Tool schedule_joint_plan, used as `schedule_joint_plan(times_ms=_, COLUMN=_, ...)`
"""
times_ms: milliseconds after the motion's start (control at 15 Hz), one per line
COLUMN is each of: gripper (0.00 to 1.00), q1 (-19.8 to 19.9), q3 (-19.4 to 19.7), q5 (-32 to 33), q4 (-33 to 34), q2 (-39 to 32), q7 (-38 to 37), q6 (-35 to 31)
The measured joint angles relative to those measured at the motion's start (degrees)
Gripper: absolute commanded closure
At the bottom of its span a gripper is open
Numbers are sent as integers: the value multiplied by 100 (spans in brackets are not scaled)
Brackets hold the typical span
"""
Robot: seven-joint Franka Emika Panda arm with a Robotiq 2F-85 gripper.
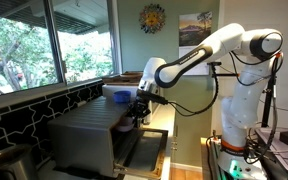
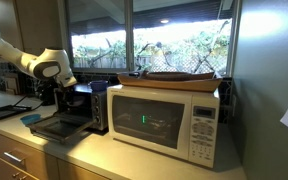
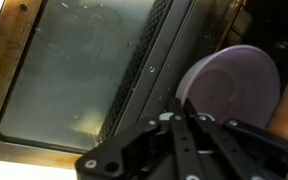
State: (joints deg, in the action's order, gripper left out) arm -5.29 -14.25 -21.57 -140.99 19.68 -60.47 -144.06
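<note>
Hovering over oven door (image 3: 74, 70) with gripper (image 1: 136, 110), clench nearly closed; likely handling stiff, purple bowl; taking hold along rim.

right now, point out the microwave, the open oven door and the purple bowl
microwave (image 2: 150, 120): in an exterior view, on its door window
open oven door (image 3: 74, 70): wrist view, middle of the glass pane
purple bowl (image 3: 234, 85): wrist view, on its middle

in the wrist view the gripper (image 3: 181, 125) is dark and blurred, nearly closed, hiding the lower edge of the bowl (image 3: 234, 80).
</note>
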Motion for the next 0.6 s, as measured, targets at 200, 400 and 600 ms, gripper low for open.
schedule_joint_plan(times_ms=200, gripper=99, q1=0, q3=-17, q5=88, q4=-24, q2=5, q7=-19, q6=-69)
schedule_joint_plan(times_ms=400, gripper=99, q1=-2, q3=-21, q5=94, q4=-36, q2=9, q7=-21, q6=-99)
schedule_joint_plan(times_ms=600, gripper=99, q1=-8, q3=-21, q5=65, q4=-42, q2=11, q7=-84, q6=-112)
